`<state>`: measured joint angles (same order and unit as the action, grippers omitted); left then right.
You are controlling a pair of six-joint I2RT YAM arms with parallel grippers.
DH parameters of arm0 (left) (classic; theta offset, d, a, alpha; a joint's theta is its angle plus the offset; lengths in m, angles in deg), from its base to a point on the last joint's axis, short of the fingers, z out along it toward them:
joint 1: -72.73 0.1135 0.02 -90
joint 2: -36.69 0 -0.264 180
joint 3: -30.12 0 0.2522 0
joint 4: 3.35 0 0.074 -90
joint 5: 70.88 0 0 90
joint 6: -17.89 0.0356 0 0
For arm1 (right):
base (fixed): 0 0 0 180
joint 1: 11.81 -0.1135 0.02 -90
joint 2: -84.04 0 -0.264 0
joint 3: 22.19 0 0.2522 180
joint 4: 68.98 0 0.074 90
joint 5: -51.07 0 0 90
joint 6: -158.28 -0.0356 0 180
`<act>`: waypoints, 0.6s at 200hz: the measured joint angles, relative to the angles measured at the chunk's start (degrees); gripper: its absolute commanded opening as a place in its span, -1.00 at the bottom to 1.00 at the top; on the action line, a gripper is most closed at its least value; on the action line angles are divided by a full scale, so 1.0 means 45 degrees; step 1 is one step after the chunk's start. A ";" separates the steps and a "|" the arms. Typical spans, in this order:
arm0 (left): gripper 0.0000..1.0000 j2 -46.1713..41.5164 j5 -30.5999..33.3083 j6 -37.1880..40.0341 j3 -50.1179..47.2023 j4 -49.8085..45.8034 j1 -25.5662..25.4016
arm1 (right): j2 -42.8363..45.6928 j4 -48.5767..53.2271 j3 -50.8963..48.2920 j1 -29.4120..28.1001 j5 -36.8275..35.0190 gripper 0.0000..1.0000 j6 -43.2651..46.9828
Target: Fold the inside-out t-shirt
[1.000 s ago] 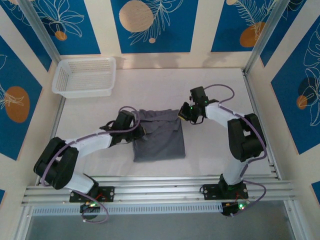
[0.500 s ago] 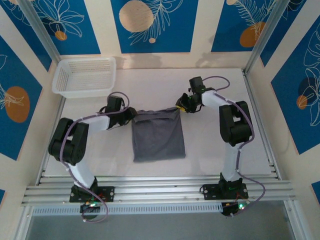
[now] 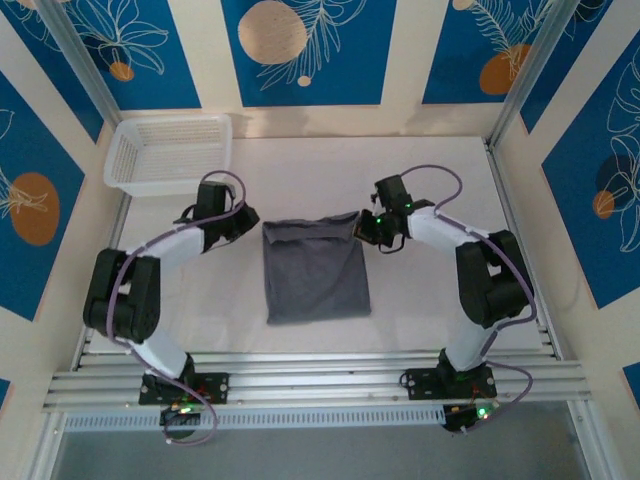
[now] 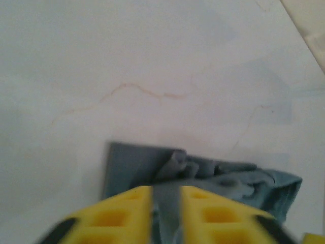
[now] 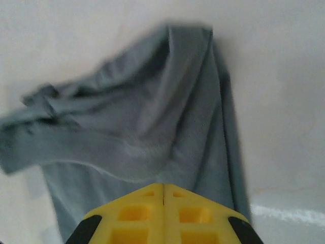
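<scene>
Right in the middle of the table [image 3: 300, 165], a bit ahead of where the arms are bolted, your inside-out t-shirt [image 3: 315, 275] now sits as a tidy, flat dark grey rectangle. A second ago both arms were still dragging the top flap across it. Since then the left one has let go and backed off the far edge. Your left gripper [image 3: 248, 226] is slightly open and parked just off the far-left corner. Its wrist view shows grey cloth in the slit between the fingers, but from above it looks clear of the shirt. Your right gripper [image 3: 364, 228] is clamped shut right at the far-right corner. I'd call this fold done, maybe one more to go. Further back, the white mesh basket [image 3: 120, 150] sits in the far-left corner. No readable brand, tag or text anywhere, just leafy blue wall panels [image 3: 300, 50].
</scene>
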<state>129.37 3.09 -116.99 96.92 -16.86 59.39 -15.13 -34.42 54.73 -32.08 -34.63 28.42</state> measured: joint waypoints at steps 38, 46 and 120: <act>-1.00 -0.1273 0.0199 0.0432 -0.1486 -0.1331 -0.0928 | -0.0588 -0.0083 -0.0223 -0.0058 -0.0248 -1.00 -0.0049; -1.00 -0.1214 0.0121 0.0442 -0.1554 -0.1477 -0.1078 | -0.0690 -0.0117 -0.0165 -0.0053 -0.0238 -1.00 -0.0049; -0.97 0.1098 -0.0763 -0.0185 0.0131 -0.0355 -0.1506 | -0.2259 -0.0816 0.1617 -0.0058 0.0010 -1.00 -0.0549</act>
<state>134.31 -0.34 -117.82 97.51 -18.46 52.61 -25.30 -38.09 62.01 -32.34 -34.59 25.95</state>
